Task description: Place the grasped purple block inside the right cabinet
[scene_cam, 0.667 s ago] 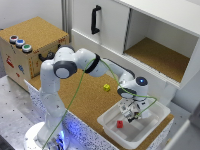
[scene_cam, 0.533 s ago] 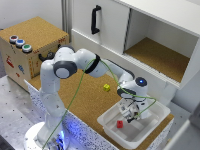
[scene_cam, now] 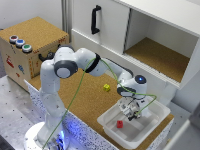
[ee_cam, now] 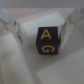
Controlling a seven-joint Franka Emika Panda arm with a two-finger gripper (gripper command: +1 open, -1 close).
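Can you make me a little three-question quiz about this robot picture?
1. True or false: the gripper hangs over the white tray.
2. What color is the small block lying in the tray?
3. Which letter shows on the purple block: A, K or Z?

Key: 1 true. 2 red. 3 A.

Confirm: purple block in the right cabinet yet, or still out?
Out. The purple block sits between the end effector fingers over the white tray; the right cabinet floor shows bare.
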